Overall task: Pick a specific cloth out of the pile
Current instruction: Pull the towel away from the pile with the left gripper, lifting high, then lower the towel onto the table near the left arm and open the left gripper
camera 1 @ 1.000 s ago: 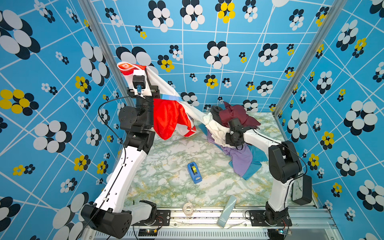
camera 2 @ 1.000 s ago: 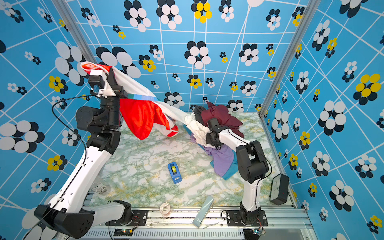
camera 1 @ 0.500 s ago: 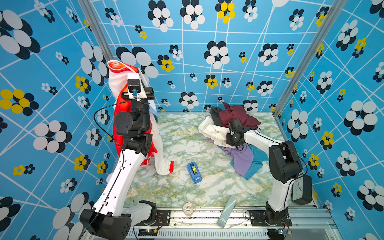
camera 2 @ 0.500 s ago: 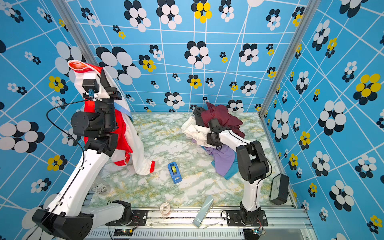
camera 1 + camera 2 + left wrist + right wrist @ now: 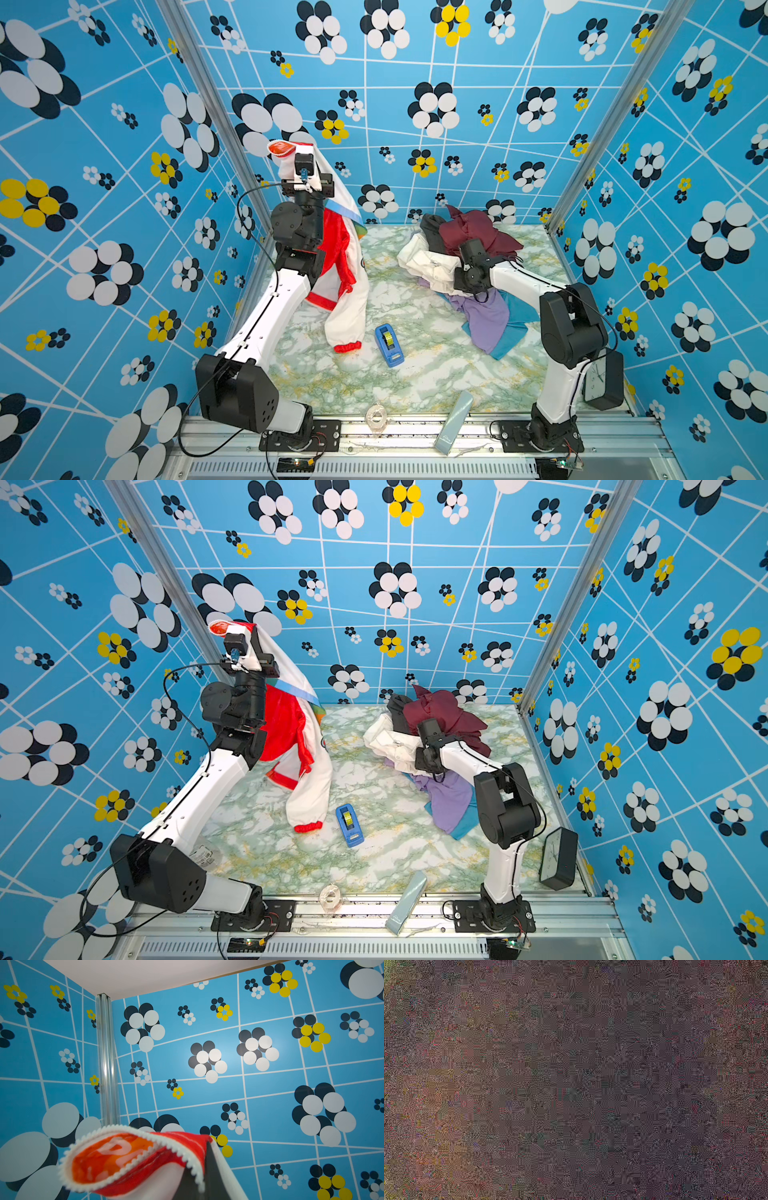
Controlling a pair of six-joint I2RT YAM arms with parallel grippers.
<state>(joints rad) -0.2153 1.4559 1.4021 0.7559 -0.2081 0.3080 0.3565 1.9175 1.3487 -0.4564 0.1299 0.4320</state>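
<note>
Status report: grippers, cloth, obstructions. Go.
Left gripper shut on the cloth, raised high. Right gripper shut, buried in the pile. Cloth clear of pile, cuff hanging beside tape dispenser.

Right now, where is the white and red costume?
In both top views the cloth hangs on the left from the raised left end effector, its red cuff down by the blue tape dispenser, apart from the pile.
</note>
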